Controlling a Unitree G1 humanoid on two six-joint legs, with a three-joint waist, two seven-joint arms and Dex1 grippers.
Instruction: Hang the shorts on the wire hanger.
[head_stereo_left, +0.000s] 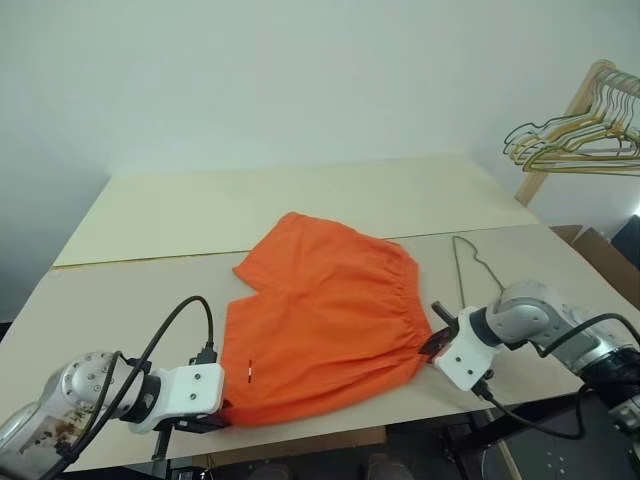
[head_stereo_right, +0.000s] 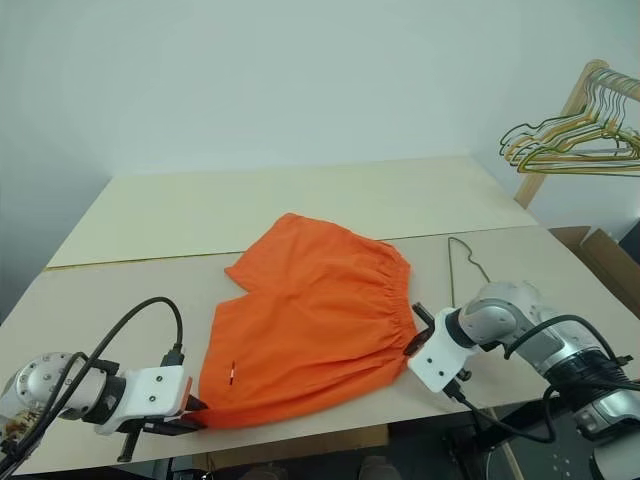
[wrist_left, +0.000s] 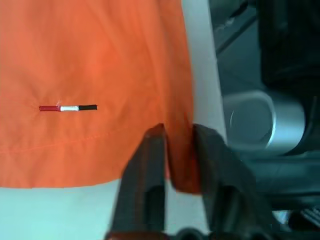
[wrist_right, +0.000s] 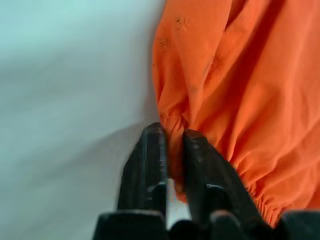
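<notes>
Shorts (head_stereo_left: 325, 320) lay flat on the near table (head_stereo_left: 120, 290), waistband toward the robot's right and legs toward its left, with a small white mark (wrist_left: 68, 108) near the left leg's hem. The hanger (head_stereo_left: 472, 272) lay on the table just beyond the waistband — its hook pointing away and most of its wire hidden from view, so how far it ran under the cloth could not be told. The left gripper (wrist_left: 175, 137) had its fingers (wrist_left: 150, 165) pinched on a fold at the near corner of the leg hem; the right gripper (wrist_right: 172, 131) had its fingers (wrist_right: 152, 150) pinched on the gathered waistband at its near end. Both bites were thin, only a sliver of cloth between the pads. The step in hand looked like straightening the shorts flat on the table, with both grippers starting to let go. To do it well, both arms should probably keep the cloth low and lightly taut between them until they let go — pull too hard and a shallow pinch could slip off the hem. A deeper bite on the waistband would likely hold better, since elastic bunches and creeps. A bunch of spare hangers (head_stereo_left: 570, 140) hung well apart at the far right.
</notes>
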